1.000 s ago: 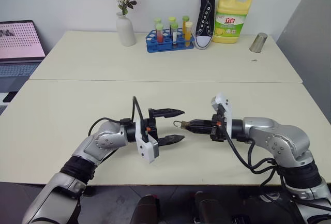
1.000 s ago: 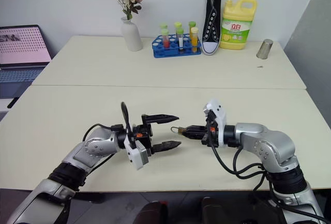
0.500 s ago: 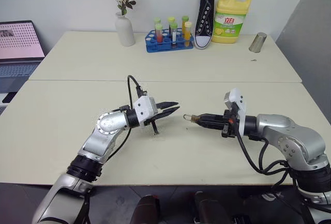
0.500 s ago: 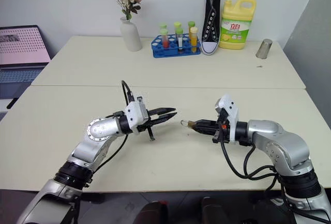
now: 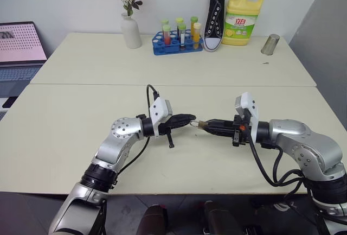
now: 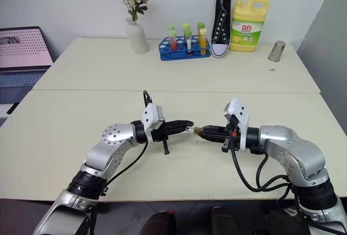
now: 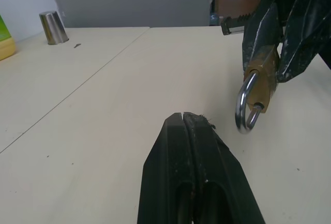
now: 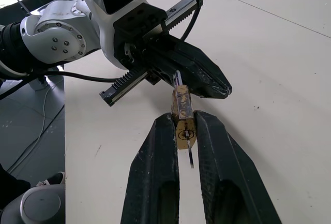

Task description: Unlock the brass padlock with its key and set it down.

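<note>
- The brass padlock [image 8: 182, 118] hangs in the air above the near desk [image 5: 65, 132], pinched by its body between the tips of our right pincer [image 8: 182, 131], which is nearly closed around it.
- Its thin silver shackle [image 7: 245, 105] points towards our left pincer [image 5: 190, 120]. In the left wrist view the shackle looks seated in the body, though we cannot be sure.
- A thin dark sliver, perhaps the key [image 8: 190, 157], pokes from the padlock's underside between the right fingers; it is too small to confirm.
- Our left pincer is fully closed and holds nothing, its tips just beside the shackle; whether they touch it we cannot tell.
- We judge the padlock light, rigid and smooth, so it could twist or slip from a narrow grip. The flat sides of the body are the safest hold, and the shackle loop offers a second one.
- The key, we judge, is thin and easy to lose, best taken at its head.
- Well behind, on the far desk, stand a white vase [image 5: 130, 30] of dried flowers, a blue rack of tubes [image 5: 176, 38], a black sneaker [image 5: 215, 13] on end, a yellow detergent bottle [image 5: 242, 19] and a metal cup [image 5: 270, 44].
- A laptop [image 5: 19, 48] sits off to our left.
- Nothing lies beneath the padlock to block setting it down.
</note>
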Tool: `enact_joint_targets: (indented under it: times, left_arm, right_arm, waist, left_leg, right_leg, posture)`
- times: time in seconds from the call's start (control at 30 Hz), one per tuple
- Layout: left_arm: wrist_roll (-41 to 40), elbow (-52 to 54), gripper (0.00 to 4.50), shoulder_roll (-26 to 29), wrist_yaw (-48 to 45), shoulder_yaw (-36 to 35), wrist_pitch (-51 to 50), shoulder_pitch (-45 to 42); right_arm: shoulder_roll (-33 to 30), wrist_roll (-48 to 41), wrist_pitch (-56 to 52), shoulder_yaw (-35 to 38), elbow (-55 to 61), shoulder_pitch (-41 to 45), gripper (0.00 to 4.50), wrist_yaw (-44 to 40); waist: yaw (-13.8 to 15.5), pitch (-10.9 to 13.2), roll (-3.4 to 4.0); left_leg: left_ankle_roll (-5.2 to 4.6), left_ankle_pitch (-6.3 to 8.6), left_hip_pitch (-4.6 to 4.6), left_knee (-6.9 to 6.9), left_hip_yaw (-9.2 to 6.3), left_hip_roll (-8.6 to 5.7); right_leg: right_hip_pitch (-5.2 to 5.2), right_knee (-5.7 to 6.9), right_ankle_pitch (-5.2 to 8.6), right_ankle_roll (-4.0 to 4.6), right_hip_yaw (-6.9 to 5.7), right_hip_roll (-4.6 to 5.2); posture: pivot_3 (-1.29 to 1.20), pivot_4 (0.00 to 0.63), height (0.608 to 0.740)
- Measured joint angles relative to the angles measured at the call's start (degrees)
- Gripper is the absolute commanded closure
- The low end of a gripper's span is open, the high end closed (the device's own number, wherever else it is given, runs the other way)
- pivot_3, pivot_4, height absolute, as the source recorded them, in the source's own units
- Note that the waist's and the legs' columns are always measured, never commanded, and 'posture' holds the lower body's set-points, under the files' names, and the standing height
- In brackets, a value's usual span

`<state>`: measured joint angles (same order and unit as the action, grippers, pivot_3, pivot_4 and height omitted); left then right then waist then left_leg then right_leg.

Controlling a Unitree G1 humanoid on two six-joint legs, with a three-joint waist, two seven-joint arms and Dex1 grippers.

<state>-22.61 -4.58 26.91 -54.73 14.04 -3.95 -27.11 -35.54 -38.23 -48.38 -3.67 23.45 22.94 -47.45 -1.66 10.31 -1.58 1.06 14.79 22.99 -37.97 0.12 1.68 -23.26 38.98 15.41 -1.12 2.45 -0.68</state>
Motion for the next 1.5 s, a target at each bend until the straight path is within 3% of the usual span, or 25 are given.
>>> enact_joint_targets:
  times: [0.27,1.5]
  left_arm:
    - [-0.92,5.18,4.50,0.53,-2.47,-0.95,-6.08,3.96]
    - [-6.58,15.35,4.50,-0.24,-2.27,-4.47,-19.62,4.55]
  right_arm:
    - [0.00,1.13,0.60,-0.64,-0.17,0.01,4.36,-0.11]
    - [-0.30,5.39,2.84,-2.20,-1.36,-0.87,4.36,-1.64]
  waist:
    - [0.01,0.00,0.00]
    - [0.01,0.00,-0.01]
  left_leg:
    - [0.00,0.00,0.00,0.00,-0.01,0.00]
    - [0.00,0.00,0.00,0.00,-0.01,-0.01]
  right_leg:
    - [0.00,0.00,0.00,0.00,0.01,0.01]
    - [0.00,-0.01,0.01,-0.01,0.02,0.00]
  posture:
    - [0.00,0.150,0.740]
    - [0.00,0.150,0.740]
